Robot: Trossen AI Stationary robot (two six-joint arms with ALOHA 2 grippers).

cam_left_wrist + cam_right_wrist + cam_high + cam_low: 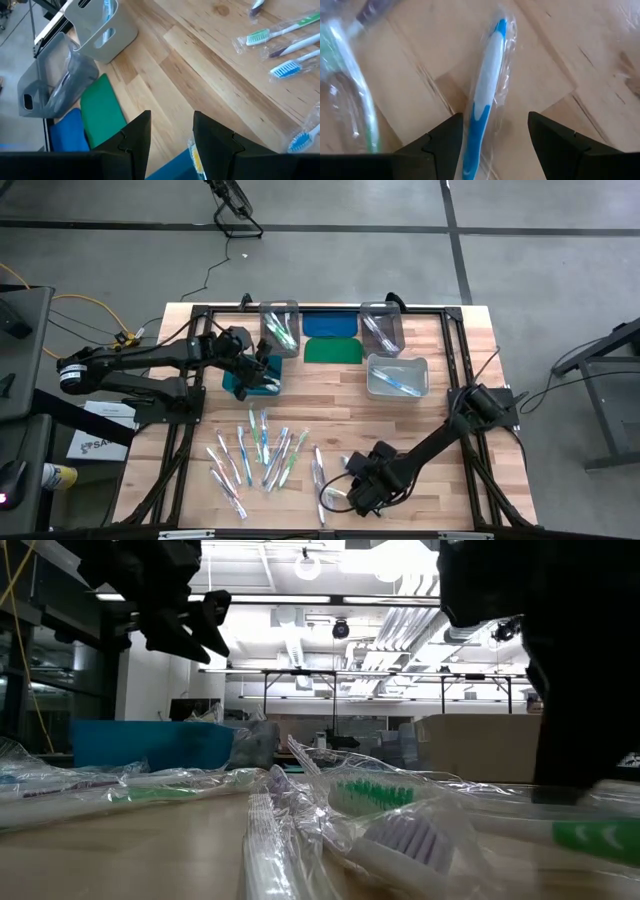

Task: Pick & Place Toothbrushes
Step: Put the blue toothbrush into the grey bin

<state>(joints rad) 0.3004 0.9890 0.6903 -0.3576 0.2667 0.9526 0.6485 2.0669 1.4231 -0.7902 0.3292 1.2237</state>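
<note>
Wooden table (400,415) — wrapped blue toothbrush (482,107) partly behind right end effector (495,145).

Four bins stand at the far side of the table: one teal bin (252,377) and three clear bins (279,326). Two flat lids lie between them, a blue lid (331,326) and a green lid (333,351). Roughly fifteen wrapped toothbrushes (262,455) lie loose nearer.
</note>
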